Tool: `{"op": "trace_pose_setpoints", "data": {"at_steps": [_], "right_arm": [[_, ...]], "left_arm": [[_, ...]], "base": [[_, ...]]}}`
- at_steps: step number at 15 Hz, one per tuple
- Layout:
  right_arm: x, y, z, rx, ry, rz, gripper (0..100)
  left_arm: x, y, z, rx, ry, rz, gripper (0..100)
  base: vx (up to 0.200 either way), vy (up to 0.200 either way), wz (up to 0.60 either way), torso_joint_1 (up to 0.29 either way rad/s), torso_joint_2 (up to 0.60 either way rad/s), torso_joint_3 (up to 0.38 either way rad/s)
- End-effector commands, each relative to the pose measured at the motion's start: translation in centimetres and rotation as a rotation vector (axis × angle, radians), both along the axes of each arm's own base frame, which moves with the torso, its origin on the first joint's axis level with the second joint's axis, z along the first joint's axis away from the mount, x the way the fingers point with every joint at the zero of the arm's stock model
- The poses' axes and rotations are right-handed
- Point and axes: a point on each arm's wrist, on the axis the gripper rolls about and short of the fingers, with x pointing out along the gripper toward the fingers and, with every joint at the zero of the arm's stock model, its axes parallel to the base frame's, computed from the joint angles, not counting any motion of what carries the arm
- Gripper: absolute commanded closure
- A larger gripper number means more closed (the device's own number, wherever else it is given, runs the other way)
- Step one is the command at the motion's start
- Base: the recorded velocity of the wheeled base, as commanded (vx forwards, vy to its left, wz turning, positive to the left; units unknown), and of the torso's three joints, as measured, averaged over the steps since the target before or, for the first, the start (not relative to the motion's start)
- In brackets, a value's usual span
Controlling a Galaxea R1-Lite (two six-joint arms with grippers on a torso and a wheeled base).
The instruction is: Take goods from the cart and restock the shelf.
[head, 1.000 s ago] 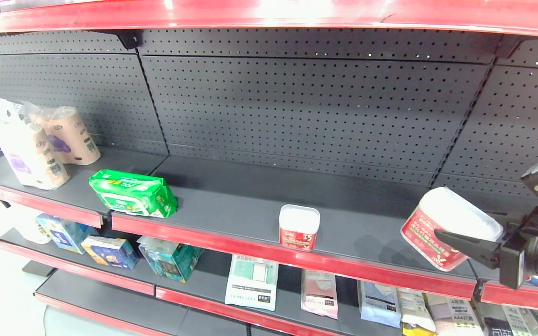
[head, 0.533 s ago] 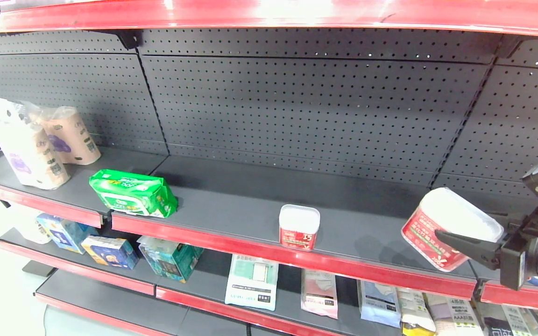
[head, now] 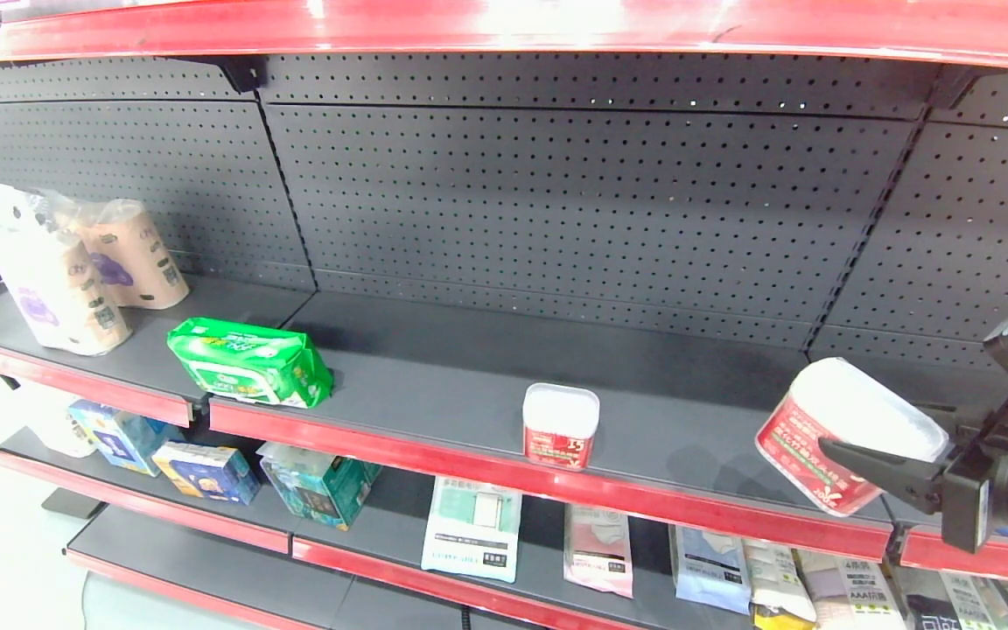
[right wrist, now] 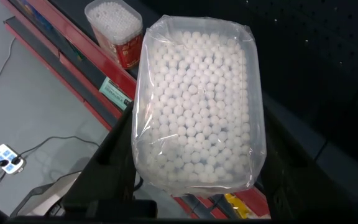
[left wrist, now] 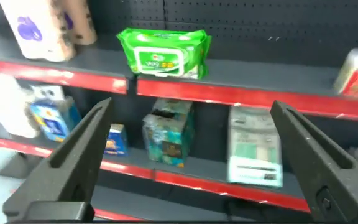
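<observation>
Splayed end effector (left wrist: 191,106), green pack (left wrist: 163,53) beyond

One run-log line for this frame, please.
step: restock | right gripper: shut on cotton swab tub, tilted over shelf front edge | left gripper: open, empty | shelf: smaller cotton swab tub standing upright

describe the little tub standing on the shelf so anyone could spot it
Find the dark grey shelf with the red front lip, under the pegboard wall. Midway along, near the front edge, the small tub stands upright, white lid over red label. The green pack to its left lies flat, and the larger tub to its right is tilted in the right gripper.
</observation>
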Motion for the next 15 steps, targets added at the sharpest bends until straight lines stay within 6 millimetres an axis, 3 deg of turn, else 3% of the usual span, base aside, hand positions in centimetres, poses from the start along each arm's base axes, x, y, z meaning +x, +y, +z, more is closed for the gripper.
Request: {"op": "trace_pose_setpoints", "data": {"at_steps": [1, 4, 7, 12, 15], "right_arm": [[-0.13, -0.02, 0.05, 0.001, -0.005, 0.0, 100], [-0.24, -0.05, 0.04, 0.001, -0.007, 0.0, 100], [-0.31, -0.06, -0.07, -0.001, -0.004, 0.001, 100], [-0.26, -0.06, -0.05, 0.0, -0.004, -0.001, 100], [-0.34, -0.08, -0.2, -0.002, 0.0, 0.0, 100]], "left_arm": [[-0.05, 0.03, -0.03, -0.026, -0.004, 0.014, 0], [-0.06, 0.04, -0.02, -0.025, -0.007, 0.02, 0], [-0.09, -0.42, -0.04, 0.058, -0.009, -0.183, 0], [-0.14, 0.25, 0.29, -0.061, -0.03, 0.112, 0], [-0.05, 0.06, -0.48, -0.064, 0.036, 0.029, 0]], "base": [[0.0, 0.0, 0.0, 0.0, 0.0, 0.0], [0.0, 0.0, 0.0, 0.0, 0.0, 0.0], [0.0, 0.0, 0.0, 0.0, 0.0, 0.0], [0.0, 0.0, 0.0, 0.0, 0.0, 0.0], [0.0, 0.0, 0.0, 0.0, 0.0, 0.0]]}}
